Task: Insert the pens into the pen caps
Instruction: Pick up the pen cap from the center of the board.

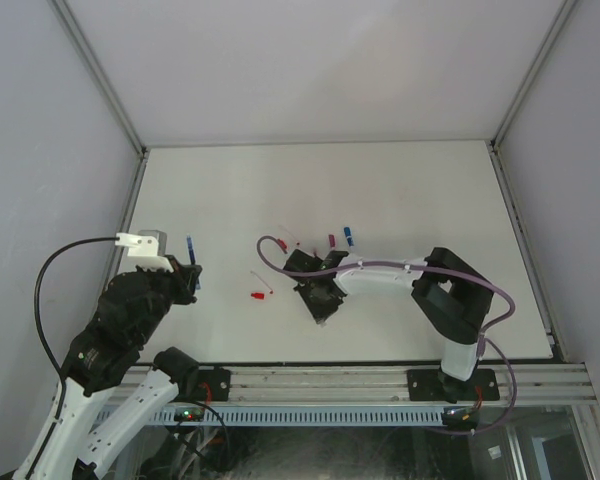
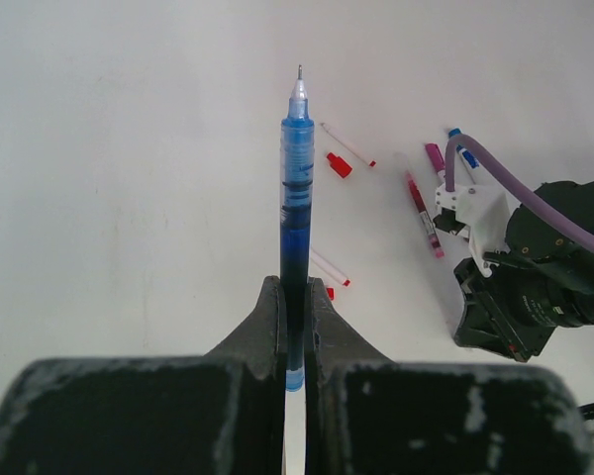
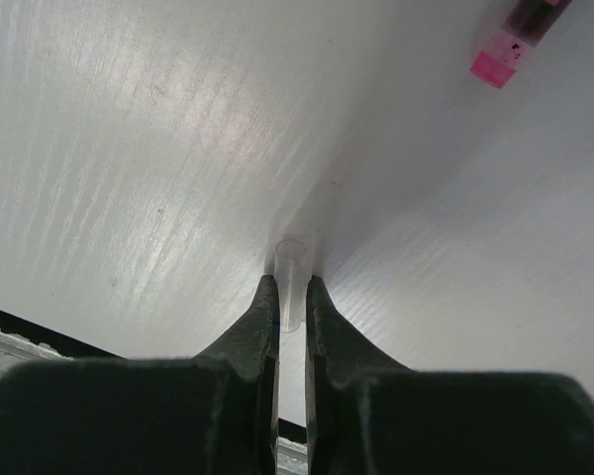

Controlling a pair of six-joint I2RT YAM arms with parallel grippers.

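My left gripper [image 2: 295,287] is shut on a blue pen [image 2: 295,198], whose bare tip points away from it; in the top view this gripper [image 1: 188,272] is at the table's left with the pen [image 1: 190,250]. My right gripper [image 3: 291,284] is shut on a small clear tube [image 3: 292,272], cap-like, close to the table; it is mid-table in the top view [image 1: 318,300]. Loose pens lie between the arms: two white red-ended ones [image 2: 346,144] [image 2: 329,267], a reddish-magenta one [image 2: 421,213], a magenta one [image 2: 434,156] and a blue one [image 2: 462,148]. Red caps [image 2: 340,165] [image 2: 330,293] lie beside them.
A magenta pen end [image 3: 495,64] lies just beyond the right gripper. The white table [image 1: 430,200] has grey walls on three sides and a metal rail [image 1: 360,380] at the near edge. A purple cable [image 1: 380,266] runs along the right arm.
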